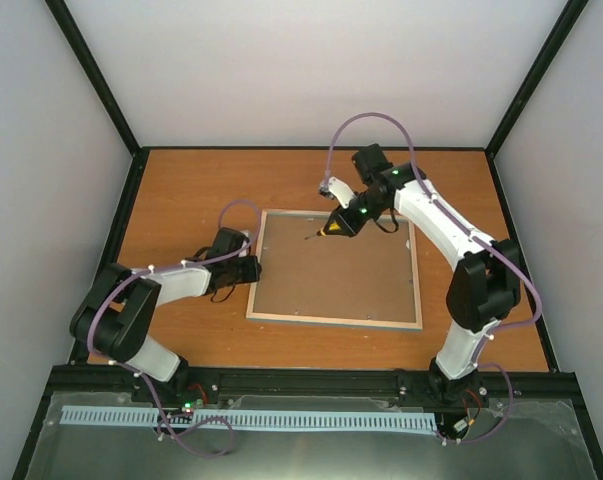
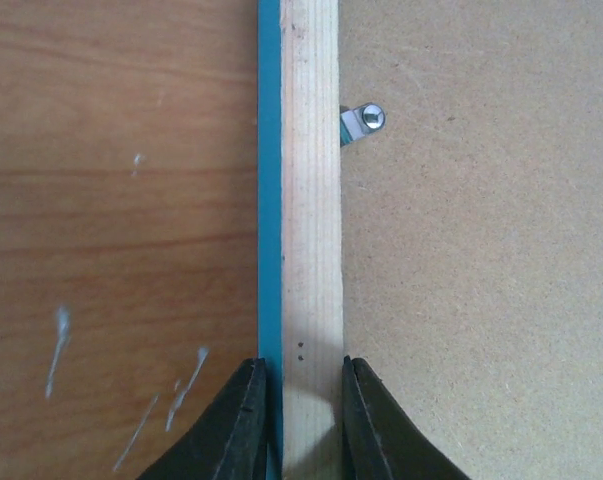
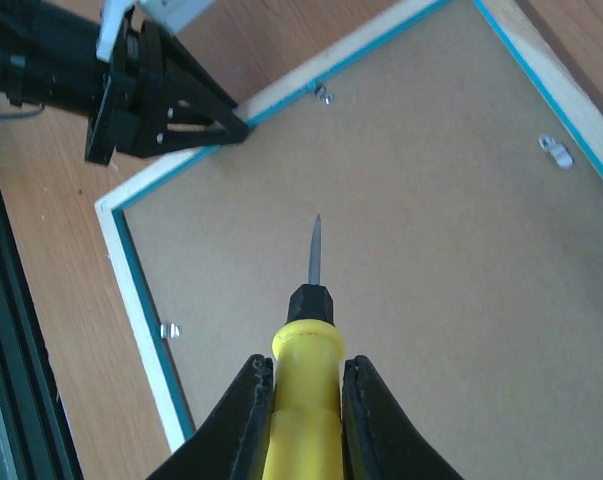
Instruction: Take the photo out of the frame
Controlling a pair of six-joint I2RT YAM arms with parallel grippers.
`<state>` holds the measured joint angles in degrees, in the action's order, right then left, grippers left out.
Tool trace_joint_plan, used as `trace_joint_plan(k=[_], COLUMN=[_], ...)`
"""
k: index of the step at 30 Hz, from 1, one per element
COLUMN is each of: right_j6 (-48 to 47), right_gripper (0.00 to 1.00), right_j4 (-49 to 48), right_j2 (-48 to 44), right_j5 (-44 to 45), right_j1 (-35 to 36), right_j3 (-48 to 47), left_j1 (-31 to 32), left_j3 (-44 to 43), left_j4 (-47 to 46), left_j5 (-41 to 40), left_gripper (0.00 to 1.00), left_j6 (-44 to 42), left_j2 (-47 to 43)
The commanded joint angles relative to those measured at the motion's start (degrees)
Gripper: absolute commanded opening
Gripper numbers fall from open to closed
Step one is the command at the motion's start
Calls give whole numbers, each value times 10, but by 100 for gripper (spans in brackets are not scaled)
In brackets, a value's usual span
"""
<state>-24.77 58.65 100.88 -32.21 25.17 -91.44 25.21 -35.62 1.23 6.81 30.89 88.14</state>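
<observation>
black fingers of the left end effector [image 2: 303,372] fill the bottom of the left wrist view. they are closed on the left rail of the frame [image 2: 309,200], one against its turquoise outer edge, the other against the inner edge of the pale wood. to their left is bare orange-brown surface [image 2: 111,200]. the frame lies flat and face down, the held rail running away from the arm bases, with the brown backing board [image 2: 481,300] upward, so the photo is hidden beneath that board. a small metal clip [image 2: 364,121] on the held rail, just ahead of the left fingers, overlaps the board's edge. further right, the right end effector [image 3: 307,368] is clamped on a yellow-handled screwdriver [image 3: 311,300]. its thin tip is over the board and points nearly straight at that clip, with open board between them; whether it touches the board i cannot tell. the right arm seems placed to turn the clip aside while the left steadies the frame.
</observation>
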Motion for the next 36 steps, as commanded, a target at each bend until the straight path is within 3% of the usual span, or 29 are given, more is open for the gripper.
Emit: trace_joint_plan(k=[1,14,36], right_j6=[41,73,95], right_gripper=[3,3,3], right_j4=[-72,-115,-109], right_j2=[30,138,242], right_j5=[-41,0,8], right_j1=[35,127,132], right_j3=[1,-62,-133], left_j1=[4,3,4], left_j3=[14,35,46], left_j4=[1,-18,-40], left_j5=[14,20,38], left_gripper=[5,4,1], left_j6=[33,50,57], left_j2=[-33,-51,-53])
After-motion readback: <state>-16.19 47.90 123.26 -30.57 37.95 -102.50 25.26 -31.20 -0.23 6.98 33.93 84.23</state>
